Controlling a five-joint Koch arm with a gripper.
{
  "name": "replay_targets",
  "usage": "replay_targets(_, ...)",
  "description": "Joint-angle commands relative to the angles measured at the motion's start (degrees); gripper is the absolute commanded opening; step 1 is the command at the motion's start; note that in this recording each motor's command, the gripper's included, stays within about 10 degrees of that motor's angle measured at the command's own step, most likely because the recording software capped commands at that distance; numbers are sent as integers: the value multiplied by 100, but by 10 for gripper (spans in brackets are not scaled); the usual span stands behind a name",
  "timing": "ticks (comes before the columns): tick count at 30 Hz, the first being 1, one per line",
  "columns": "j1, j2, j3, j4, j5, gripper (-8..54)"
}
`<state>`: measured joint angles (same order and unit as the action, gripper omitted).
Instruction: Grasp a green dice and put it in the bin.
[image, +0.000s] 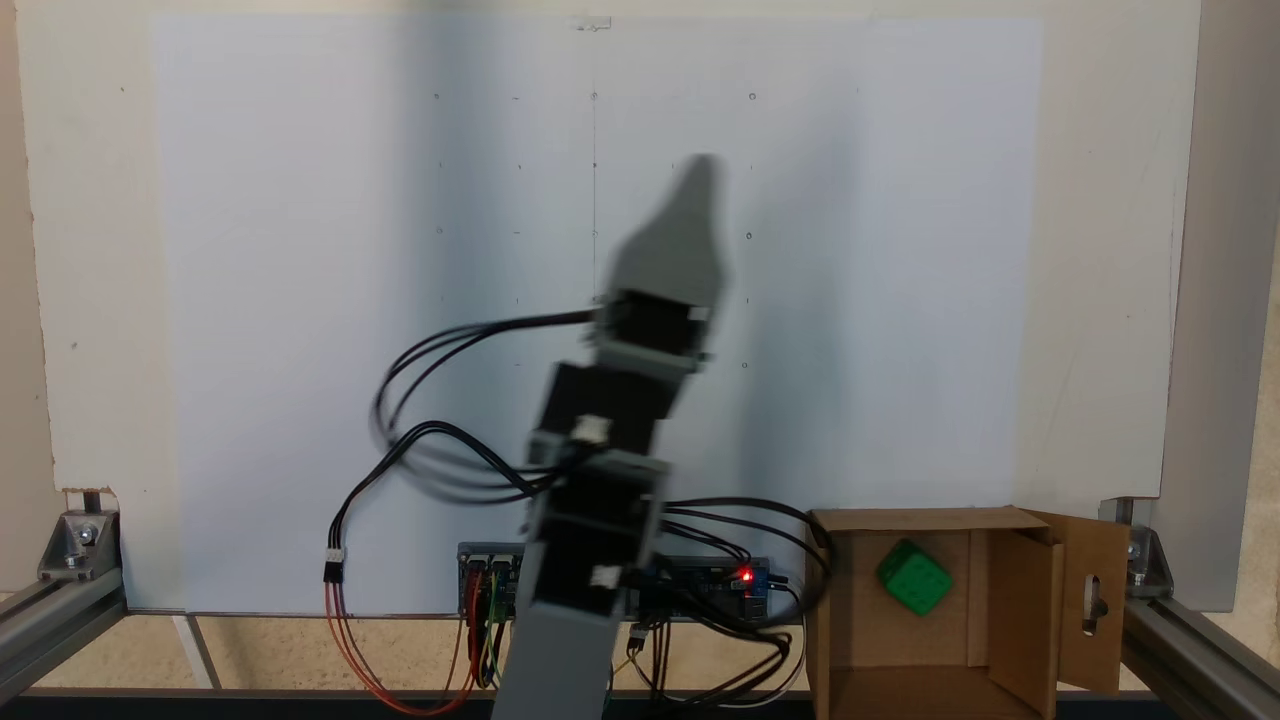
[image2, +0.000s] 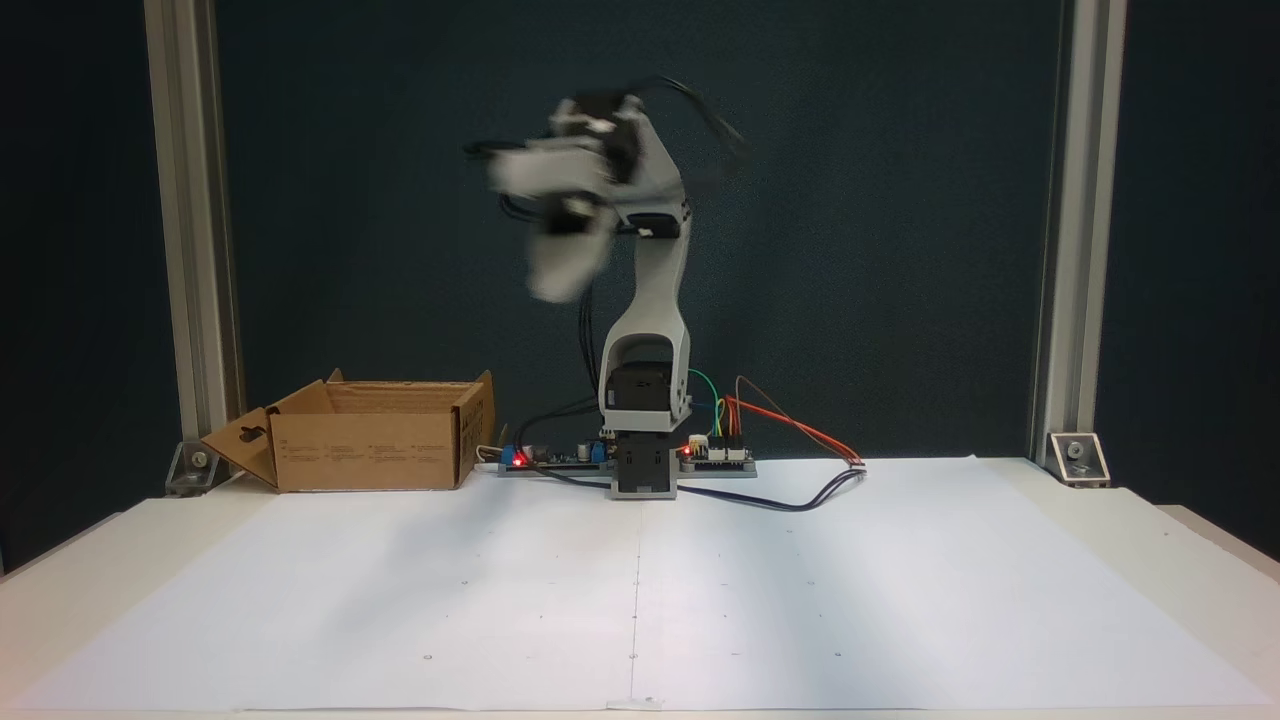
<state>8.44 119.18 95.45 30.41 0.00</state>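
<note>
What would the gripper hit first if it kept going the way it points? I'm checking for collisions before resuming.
Probably only the white paper sheet on the table. The blurred grey gripper points away from the brown cardboard box holding the small green dice. Depth is unclear.

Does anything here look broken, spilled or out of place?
Nothing stands out. The green dice lies inside the cardboard bin, and the arm's tool is only blurred from movement. The wires by the base look loose but not damaged.

Arm (image2: 645, 330): upright, elbow bent, blurred. Gripper (image: 700, 175): raised, pointing away from base; jaw state indiscernible.
</note>
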Motion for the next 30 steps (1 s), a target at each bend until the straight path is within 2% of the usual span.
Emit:
replay_targets(1, -624, 563, 334, -229, 229, 446)
replay_targets(6, -914, 1635, 2804, -1457, 185, 446)
replay_targets(12, -668, 1688, 4069, -2986, 185, 459)
replay_targets(15, -580, 1688, 4764, -3839, 185, 441)
replay_targets(30, -580, 1688, 5687, -7530, 167, 424)
